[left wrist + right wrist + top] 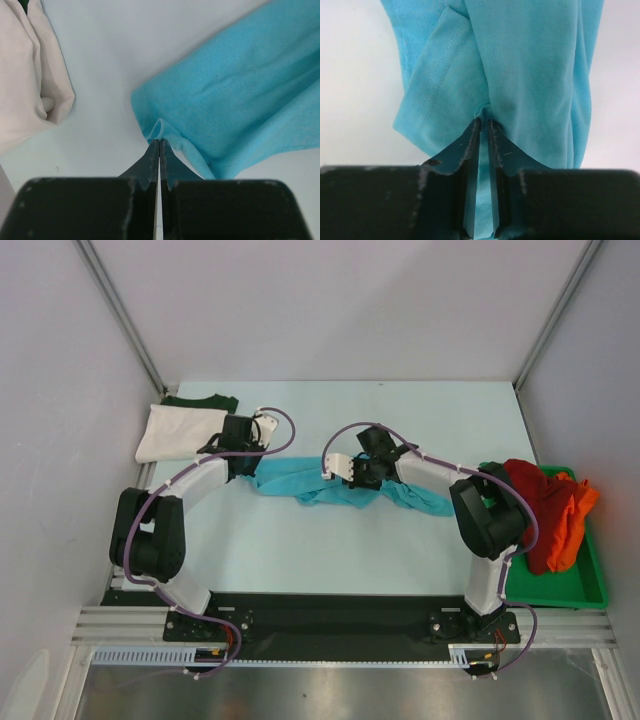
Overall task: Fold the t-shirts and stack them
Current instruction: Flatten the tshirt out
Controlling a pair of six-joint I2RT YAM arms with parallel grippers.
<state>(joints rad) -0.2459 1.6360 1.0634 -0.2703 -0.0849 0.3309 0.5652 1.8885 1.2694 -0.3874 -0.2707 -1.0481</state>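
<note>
Both arms are on the turquoise shirt [335, 490], strung out across the middle of the table [400, 550]. The left gripper [159, 144] is pinched tight on its edge, and the right gripper [484, 122] is clamped on a bunched fold. The white shirt [180, 432] lies far left, touching the dark green shirt [203, 400], while the red shirt [528, 490] and orange shirt [572, 512] are heaped in the tray [560, 592].

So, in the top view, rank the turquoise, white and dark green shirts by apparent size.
1. turquoise shirt, spread out, partly covered.
2. white shirt, folded.
3. dark green shirt; only an edge shows past the white one.
</note>
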